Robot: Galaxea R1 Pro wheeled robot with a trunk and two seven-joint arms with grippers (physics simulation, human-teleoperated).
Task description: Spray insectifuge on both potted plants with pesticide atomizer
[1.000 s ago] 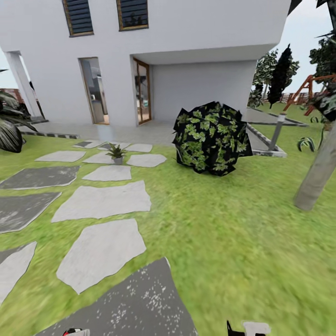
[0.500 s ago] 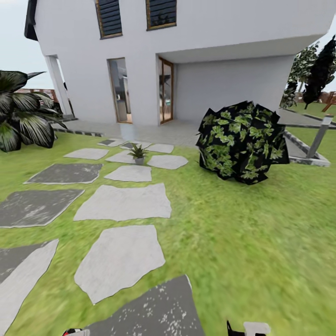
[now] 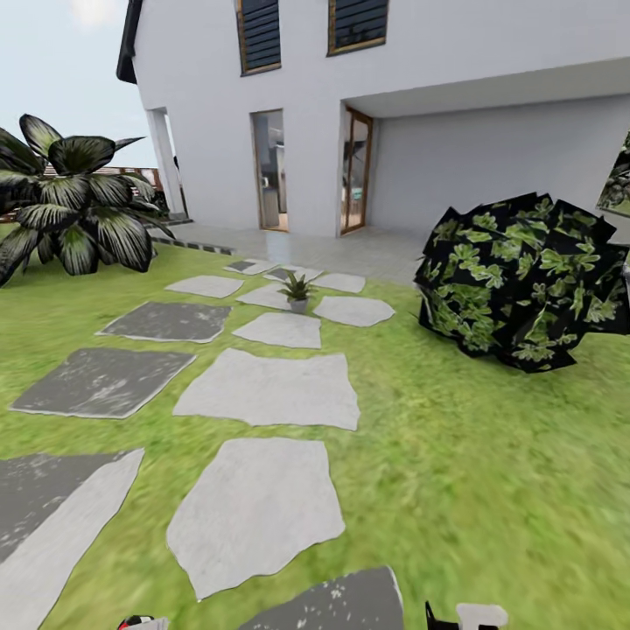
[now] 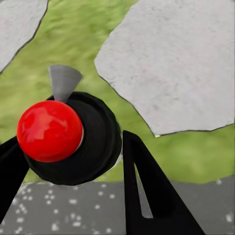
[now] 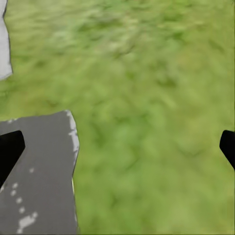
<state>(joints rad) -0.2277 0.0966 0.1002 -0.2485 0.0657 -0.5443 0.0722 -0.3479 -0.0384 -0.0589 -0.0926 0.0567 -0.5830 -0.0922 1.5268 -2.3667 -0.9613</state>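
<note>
View's swung left so the potted plant (image 3: pixel 297 291) sits more central up the path, atomizer (image 4: pixel 63 137) clamped between the left gripper's (image 4: pixel 73 161) jaws, right gripper (image 5: pixel 117 147) spread empty over grass.

The left gripper (image 4: pixel 73 161) is closed around the pesticide atomizer (image 4: pixel 68 139), its two black fingers (image 4: pixel 147 196) bearing on opposite sides of the black body, with the red cap between them. The right gripper (image 5: pixel 117 147) holds nothing; its fingertips (image 5: pixel 10 149) stand wide apart above the lawn (image 5: pixel 147 98). In the head view both grippers sit low, just over the nearest dark stepping stone (image 3: pixel 341 604).
</note>
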